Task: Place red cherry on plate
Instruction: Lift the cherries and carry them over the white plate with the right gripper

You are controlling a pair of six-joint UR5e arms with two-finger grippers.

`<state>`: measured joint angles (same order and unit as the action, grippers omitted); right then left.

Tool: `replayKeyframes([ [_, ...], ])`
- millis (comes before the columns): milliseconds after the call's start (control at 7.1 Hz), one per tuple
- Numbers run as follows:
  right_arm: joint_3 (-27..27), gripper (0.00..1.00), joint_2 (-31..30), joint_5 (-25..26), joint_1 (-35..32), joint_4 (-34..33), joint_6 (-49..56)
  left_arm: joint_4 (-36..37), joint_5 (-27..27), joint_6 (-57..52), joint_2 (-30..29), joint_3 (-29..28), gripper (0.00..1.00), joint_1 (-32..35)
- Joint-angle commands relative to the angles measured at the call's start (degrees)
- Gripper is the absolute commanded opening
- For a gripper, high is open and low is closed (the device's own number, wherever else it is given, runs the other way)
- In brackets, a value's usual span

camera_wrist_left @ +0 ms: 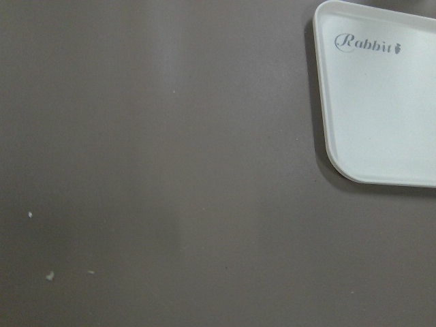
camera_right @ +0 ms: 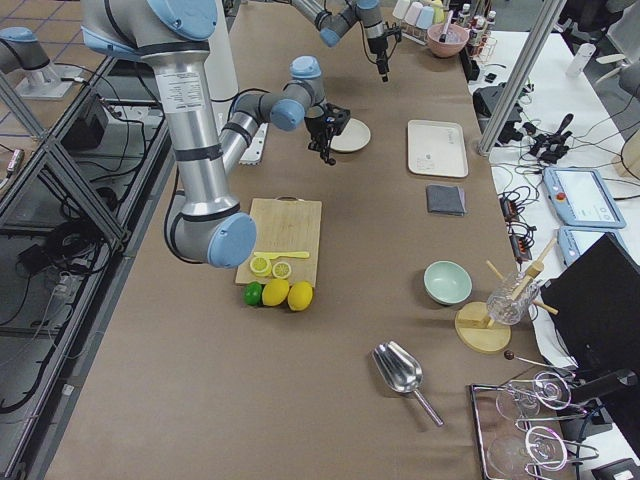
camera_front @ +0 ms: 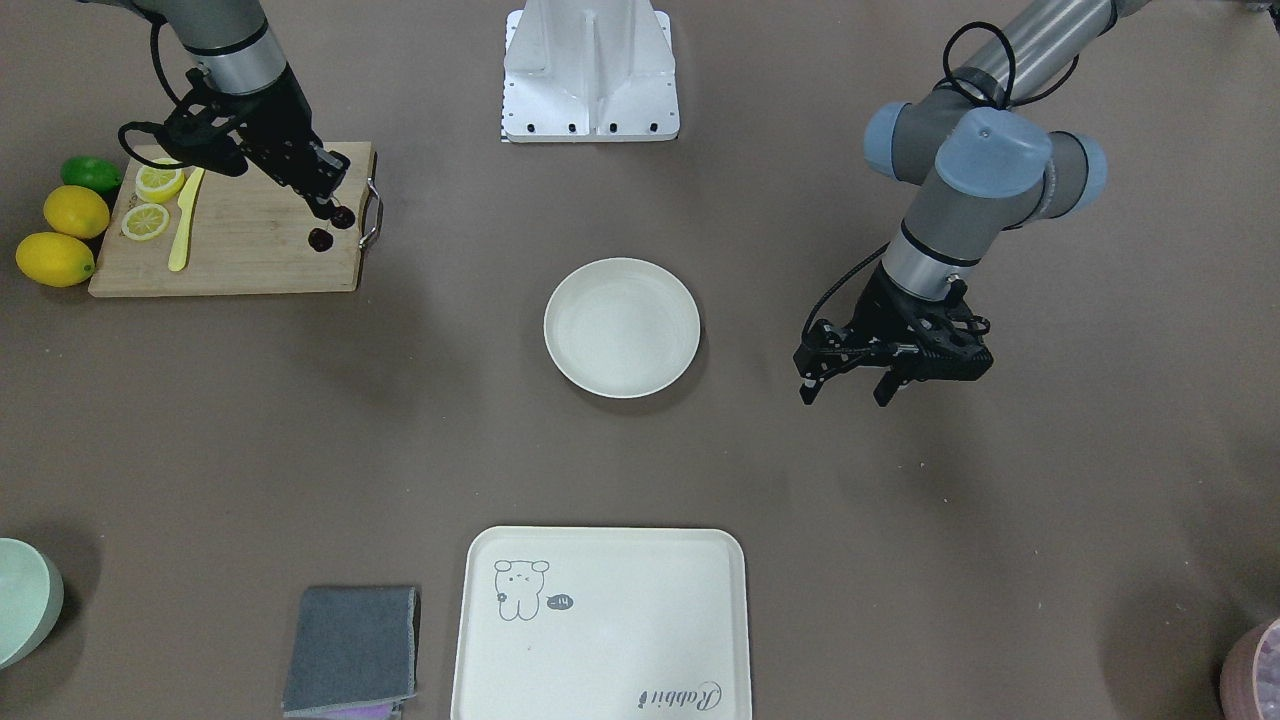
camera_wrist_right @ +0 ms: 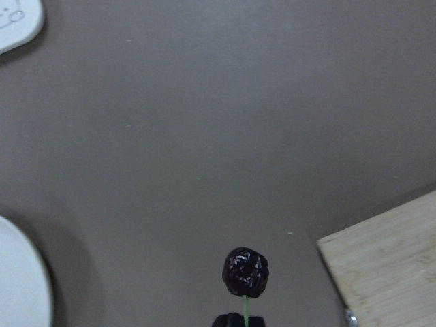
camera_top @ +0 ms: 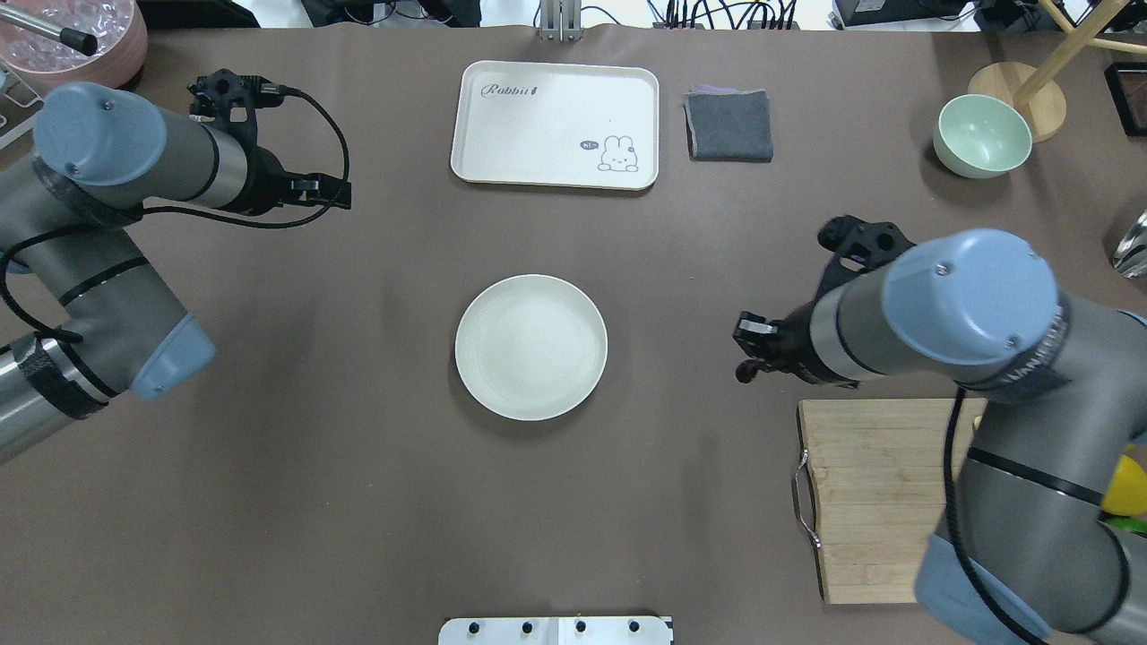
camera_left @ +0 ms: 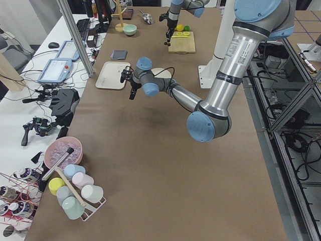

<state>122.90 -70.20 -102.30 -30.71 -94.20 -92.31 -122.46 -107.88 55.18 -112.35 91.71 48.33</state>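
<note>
The red cherry (camera_front: 321,239) hangs by its thin stems from my right gripper (camera_front: 330,200), which is shut on the stems. In the overhead view the red cherry (camera_top: 744,372) is in the air over bare table, between the cutting board and the plate (camera_top: 530,347). The right wrist view shows two dark cherries, one dangling on a green stem and one partly cut off. The round cream plate (camera_front: 622,327) sits empty at the table's middle. My left gripper (camera_front: 845,390) hovers open and empty on the plate's other side.
The wooden cutting board (camera_front: 240,250) holds lemon slices (camera_front: 152,200) and a yellow knife (camera_front: 183,225), with whole lemons (camera_front: 62,235) and a lime (camera_front: 90,173) beside it. A cream tray (camera_front: 600,620), a grey cloth (camera_front: 352,650) and a mint bowl (camera_front: 20,600) line the far edge.
</note>
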Motion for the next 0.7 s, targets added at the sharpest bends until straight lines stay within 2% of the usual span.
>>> replayKeyframes([
  [0, -7.81, 0.0, 10.59, 3.66, -0.14, -2.48, 2.29, -0.49, 0.04, -2.44, 2.39, -0.91, 0.98, 1.93],
  [423, -19.33, 0.0, 21.4, 4.91, 1.0, -1.35, 2.83, -3.03, 2.59, -2.62, 5.38, -1.71, 0.98, 1.94],
  [563, -23.1, 0.0, 22.03, 6.48, 2.75, 2.84, 2.49, -3.13, 2.68, -2.62, 5.39, -1.71, 0.98, 2.03],
])
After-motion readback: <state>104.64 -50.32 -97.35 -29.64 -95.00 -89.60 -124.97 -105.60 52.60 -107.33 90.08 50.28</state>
